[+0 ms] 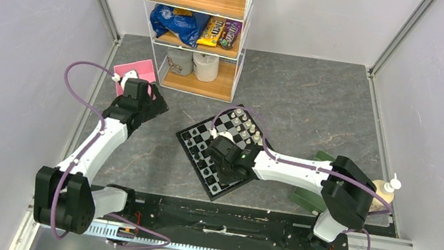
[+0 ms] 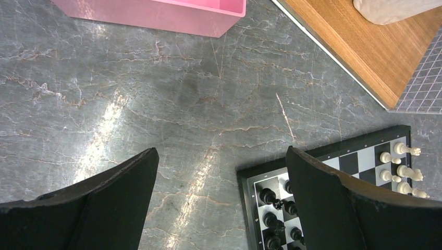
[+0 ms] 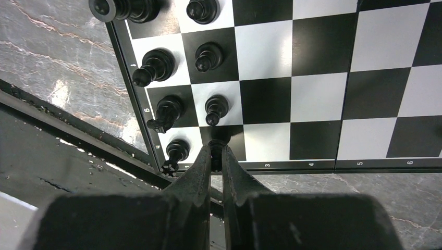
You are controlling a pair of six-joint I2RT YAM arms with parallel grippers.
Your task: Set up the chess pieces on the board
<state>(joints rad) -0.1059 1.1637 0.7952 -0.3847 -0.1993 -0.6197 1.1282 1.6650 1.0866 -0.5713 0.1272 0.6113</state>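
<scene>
The board (image 1: 222, 125) lies turned like a diamond in the middle of the table. Cream pieces (image 1: 248, 129) stand on its far side and black pieces (image 1: 199, 148) on its left side. My right gripper (image 3: 216, 153) is low over the board's near corner (image 1: 227, 159), shut on a black pawn (image 3: 216, 148) at a dark square in the edge row, beside other black pieces (image 3: 177, 150). My left gripper (image 2: 221, 172) is open and empty above bare table left of the board (image 2: 354, 151), near the pink box (image 1: 130, 75).
A wire shelf unit (image 1: 198, 22) with wooden shelves stands at the back, just behind the board. A green tray (image 1: 309, 191) and a pump bottle (image 1: 384, 188) sit at the right, partly under my right arm. The pink box's wall shows in the left wrist view (image 2: 156, 13).
</scene>
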